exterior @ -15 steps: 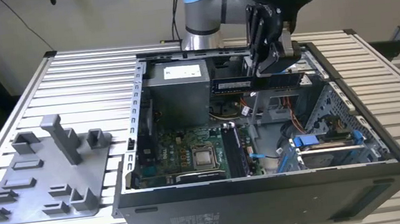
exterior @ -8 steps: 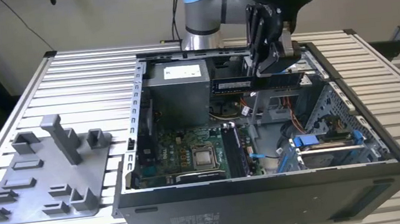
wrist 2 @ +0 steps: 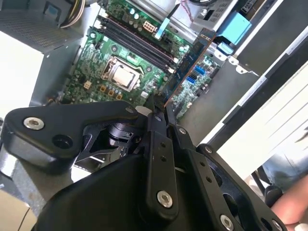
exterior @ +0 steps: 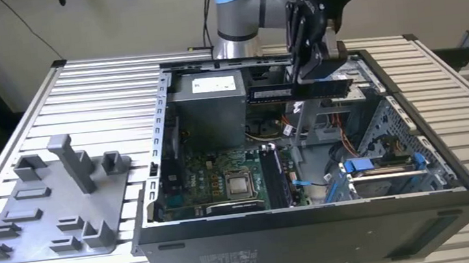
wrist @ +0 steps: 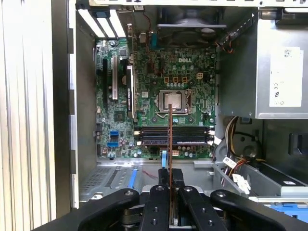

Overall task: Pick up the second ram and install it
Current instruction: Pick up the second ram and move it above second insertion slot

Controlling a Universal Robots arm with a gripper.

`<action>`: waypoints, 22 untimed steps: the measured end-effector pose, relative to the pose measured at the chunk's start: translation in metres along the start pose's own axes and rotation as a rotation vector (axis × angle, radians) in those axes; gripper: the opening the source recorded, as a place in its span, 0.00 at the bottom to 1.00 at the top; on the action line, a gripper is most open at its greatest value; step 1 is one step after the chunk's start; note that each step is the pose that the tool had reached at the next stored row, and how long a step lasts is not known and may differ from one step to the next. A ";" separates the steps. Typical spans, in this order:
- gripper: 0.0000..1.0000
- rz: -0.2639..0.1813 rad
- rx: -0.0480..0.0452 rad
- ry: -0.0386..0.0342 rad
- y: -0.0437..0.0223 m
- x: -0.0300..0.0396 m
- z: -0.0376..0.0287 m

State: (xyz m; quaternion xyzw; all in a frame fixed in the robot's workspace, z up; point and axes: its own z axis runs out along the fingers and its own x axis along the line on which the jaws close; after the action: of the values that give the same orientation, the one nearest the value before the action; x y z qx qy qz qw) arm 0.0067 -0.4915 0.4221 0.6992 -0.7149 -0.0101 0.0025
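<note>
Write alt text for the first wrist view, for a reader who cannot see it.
The gripper clamps the second ram, seen edge-on, over the green motherboard of an open computer case. The board's memory slots lie crosswise behind the ram, and a grey power-supply box sits at one side.

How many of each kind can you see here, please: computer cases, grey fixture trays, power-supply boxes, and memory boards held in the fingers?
1 computer case
1 grey fixture tray
1 power-supply box
1 second ram, clamped in the fingers
Total: 4
</note>
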 end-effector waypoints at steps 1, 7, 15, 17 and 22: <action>0.14 0.000 0.0000 0.0000 0.0001 -0.0019 0.0000; 0.14 0.000 0.0000 0.0000 0.0003 -0.0157 0.0002; 0.14 0.000 0.0000 0.0000 0.0008 -0.0348 0.0006; 0.14 0.000 0.0000 0.0000 0.0009 -0.0393 0.0006; 0.14 0.000 0.0000 0.0000 0.0011 -0.0499 0.0008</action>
State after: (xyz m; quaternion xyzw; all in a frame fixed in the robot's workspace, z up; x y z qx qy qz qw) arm 0.0067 -0.4416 0.4218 0.6992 -0.7149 -0.0101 0.0025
